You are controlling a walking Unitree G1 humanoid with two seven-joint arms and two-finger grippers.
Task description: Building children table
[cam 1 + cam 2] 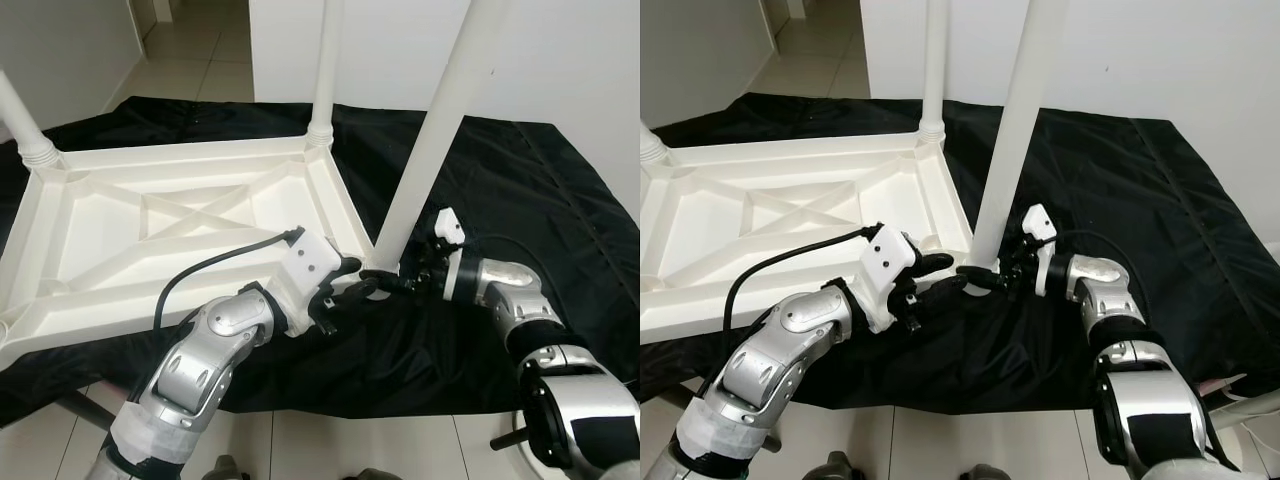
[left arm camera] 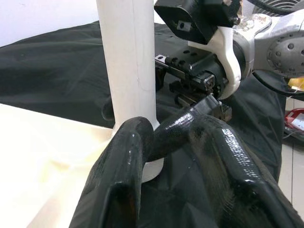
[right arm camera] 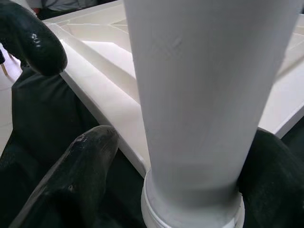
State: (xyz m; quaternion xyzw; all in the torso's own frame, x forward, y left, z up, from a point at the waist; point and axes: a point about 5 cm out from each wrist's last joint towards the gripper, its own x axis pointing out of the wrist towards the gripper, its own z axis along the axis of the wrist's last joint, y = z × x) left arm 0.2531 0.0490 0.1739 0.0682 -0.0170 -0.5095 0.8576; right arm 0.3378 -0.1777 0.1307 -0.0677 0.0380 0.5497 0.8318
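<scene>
Grippers meet at the near-corner leg (image 1: pixel 425 160): right gripper (image 1: pixel 392 283) straddles its base, left gripper (image 1: pixel 352 290) open alongside; keep it vertical while twisting into the tabletop (image 1: pixel 190 215)

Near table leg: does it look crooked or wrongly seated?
Yes. The near leg leans away from the tabletop, while the far leg stands straight. Its base sits at the corner between the left gripper and right gripper, not seated squarely.

The upturned table (image 1: pixel 180 225) lies on the cloth (image 1: pixel 520 200), 3 legs (image 1: pixel 435 130) standing up from its corners.
</scene>
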